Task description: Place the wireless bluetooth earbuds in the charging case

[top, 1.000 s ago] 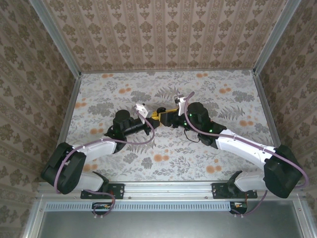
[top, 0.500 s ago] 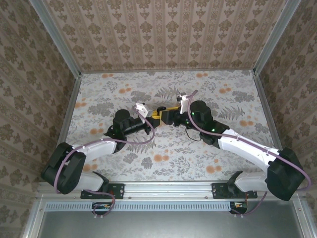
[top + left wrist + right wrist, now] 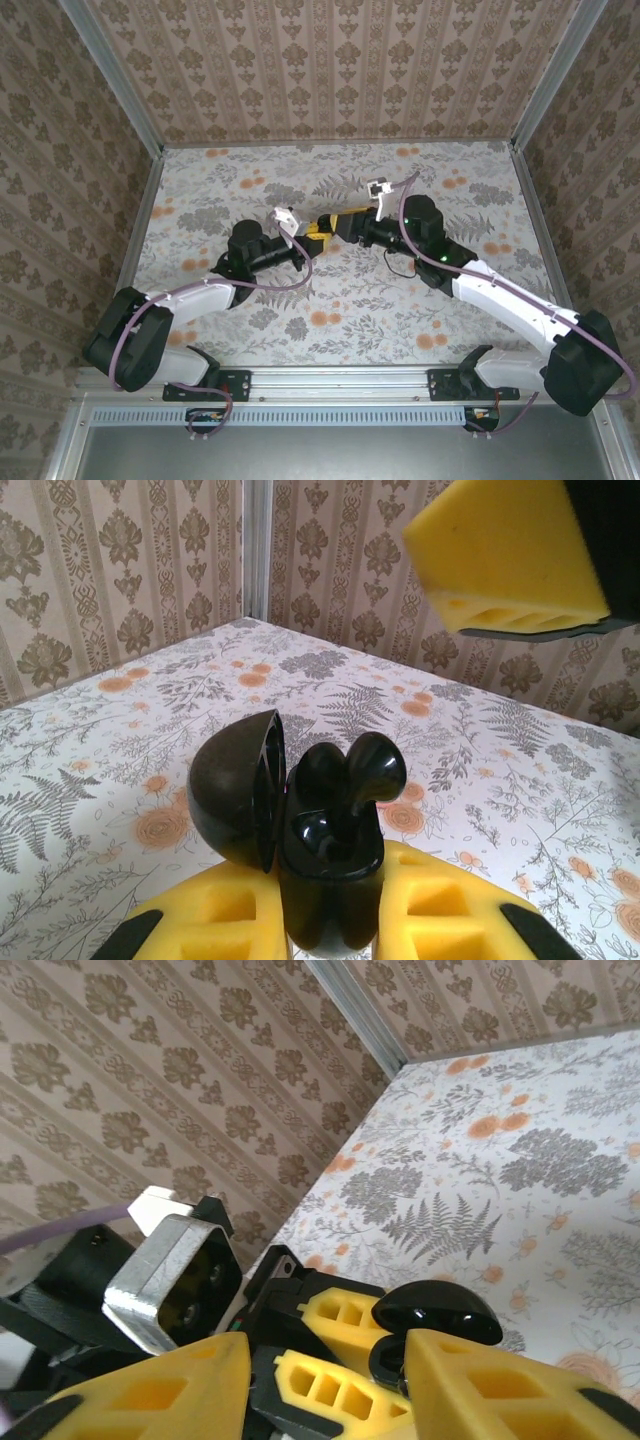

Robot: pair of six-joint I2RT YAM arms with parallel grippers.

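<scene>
My left tool (image 3: 330,920) is clamping the charging case (image 3: 325,880) between its two yellow foam pads (image 3: 445,910), closed firmly on the lower part of the body. The case is showing glossy black (no paler colour anywhere on it) and is standing upright, its domed lid (image 3: 235,800) hanging open on the left side in the left wrist view. A wireless bluetooth earbud (image 3: 362,770) is standing in the case, stem down in the well and rounded bud poking above the rim. Whether a second one is sitting beside it I cannot tell.

My right tool (image 3: 330,1380) is facing the left one with its yellow fingers (image 3: 500,1390) standing apart and gripping nothing. Beyond the gap between them, the open lid (image 3: 437,1312) and the left tool's pads (image 3: 345,1320) are showing. In the left wrist view, one right-hand finger (image 3: 510,555) is hanging above and to the right of the earbud, apart from it.

From overhead, the left tool (image 3: 305,240) and the right tool (image 3: 335,226) are meeting nose to nose over the middle of the counter (image 3: 200,190), slightly nearer its far edge than its near edge, well away from both side edges.
</scene>
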